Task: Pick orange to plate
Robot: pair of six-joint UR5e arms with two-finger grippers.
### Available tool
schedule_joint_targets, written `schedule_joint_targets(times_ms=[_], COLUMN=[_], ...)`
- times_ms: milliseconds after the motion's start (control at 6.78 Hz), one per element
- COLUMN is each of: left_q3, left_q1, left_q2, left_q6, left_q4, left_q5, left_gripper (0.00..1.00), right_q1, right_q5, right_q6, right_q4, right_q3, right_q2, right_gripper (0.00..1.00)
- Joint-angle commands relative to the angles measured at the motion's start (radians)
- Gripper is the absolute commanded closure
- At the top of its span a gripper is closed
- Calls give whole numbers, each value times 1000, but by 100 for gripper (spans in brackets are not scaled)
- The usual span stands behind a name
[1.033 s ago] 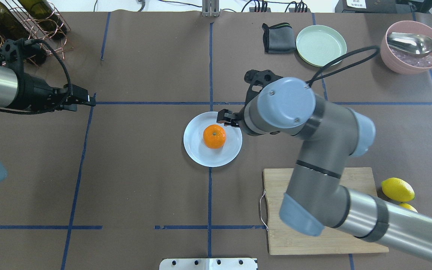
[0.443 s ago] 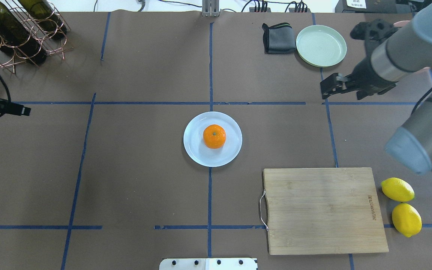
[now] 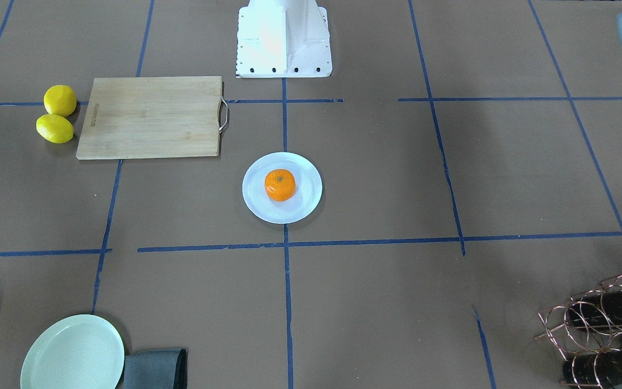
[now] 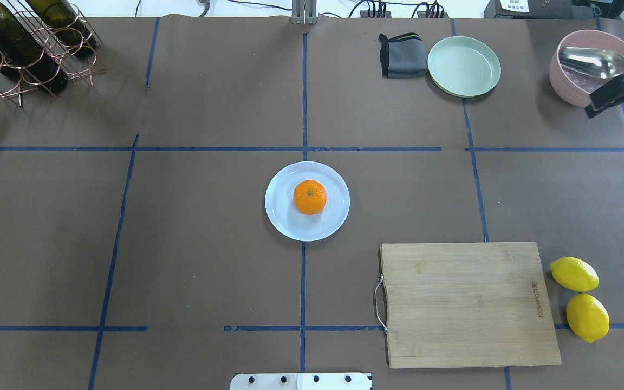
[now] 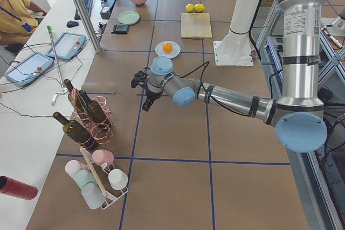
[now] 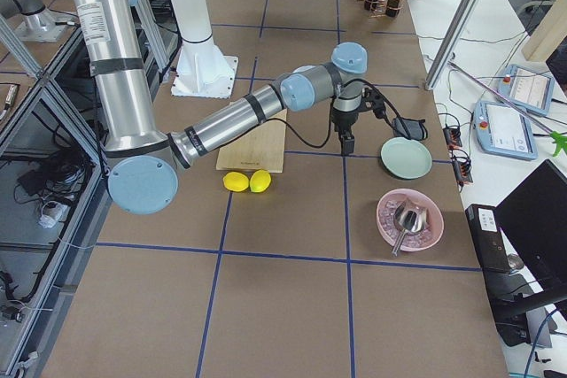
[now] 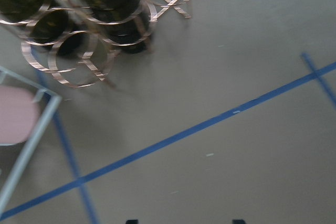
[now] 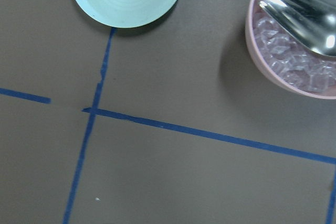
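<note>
Resting at the middle of the plate (image 4: 285, 222), the orange (image 4: 310, 196) sits at the table's centre, well apart from both arms. The left gripper (image 7: 184, 221) hangs near the wine rack (image 7: 84, 35), fingertips partly open with nothing between them. The right gripper (image 4: 607, 97) hovers beside the pink bowl (image 4: 557, 81); its jaws are wide open.

Right gripper (image 4: 596, 104) retreated rightward, left gripper (image 5: 145, 104) withdrawn

Lone orange (image 3: 280, 185) sits at ctr of white plate (image 3: 311, 190), mid-table; bamboo board (image 3: 149, 117) upper left w/ two lemons (image 3: 54, 128) just beside; mint plate (image 3: 72, 354) against grey cloth (image 3: 154, 368), bottom left.
</note>
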Motion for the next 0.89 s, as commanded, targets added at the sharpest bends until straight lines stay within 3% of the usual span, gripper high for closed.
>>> schedule_joint_targets(times_ms=[0,148,295,443,738], left_q3=[78,103,99,84,67], left_q1=[-150,-155,-155,-155,-154], left_q2=[-29,-14,9,46,58], left_q6=[172,176,176,176,165], left_q4=[194,220,216,216,219], left_q5=[-119,-197,-207,-209,-206], left_gripper=[33,27,6,0,0], right_q1=[143,148,148,148,148], right_q5=[25,27,55,66,62], right_q6=[-357,-382,-369,-364,-339], right_q4=[-119,-135,-145,-141,-133], right_q3=[-114,-131,-128,-142,-141], right_q2=[2,0,3,-1,-10], right_gripper=[0,0,0,0,0])
